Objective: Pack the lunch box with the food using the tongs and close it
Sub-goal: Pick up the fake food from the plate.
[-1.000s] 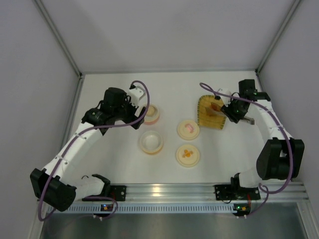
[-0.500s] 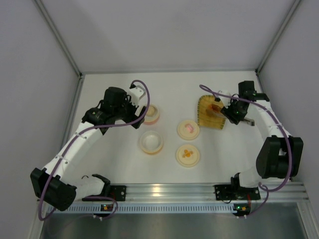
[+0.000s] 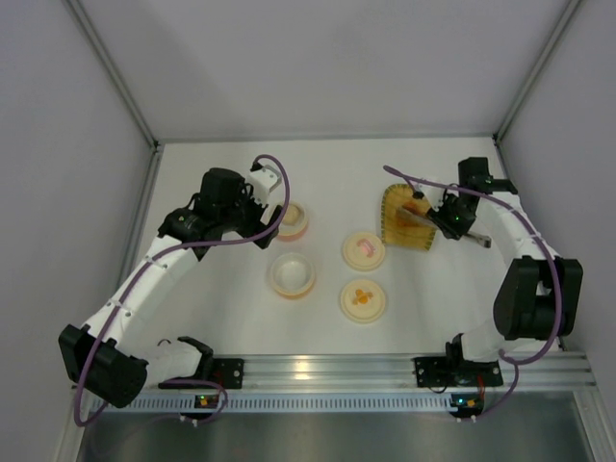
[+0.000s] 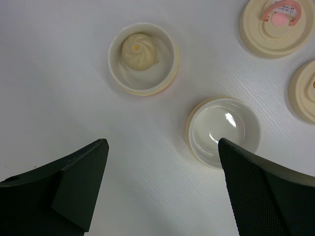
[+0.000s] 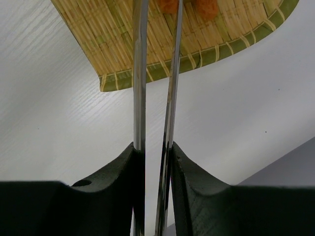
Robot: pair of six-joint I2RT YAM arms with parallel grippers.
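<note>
My right gripper (image 5: 154, 147) (image 3: 450, 220) is shut on the tongs (image 5: 140, 73) (image 3: 480, 237). Their two slim metal arms are squeezed close together and reach out over the yellow woven tray (image 5: 113, 34) (image 3: 397, 229). The tong tips lie by the orange chunks (image 5: 206, 7) (image 3: 417, 204) on that tray; the tips themselves run out of the wrist view. A pale cream ball (image 4: 139, 51) sits in one round lunch box bowl (image 4: 116, 66) (image 3: 295, 222). A second bowl (image 4: 222, 132) (image 3: 292, 273) is empty. My left gripper (image 4: 161, 147) (image 3: 252, 219) hovers open above the table near both bowls.
Two flat cream lids lie between the bowls and the tray: one with a pink mark (image 3: 363, 250) (image 4: 275, 22) and one with orange marks (image 3: 363, 299). The enclosure's walls stand close on the left, right and back.
My right gripper has squeezed the tongs narrower, and its wrist has shifted slightly at the tray. The left arm has not moved.
</note>
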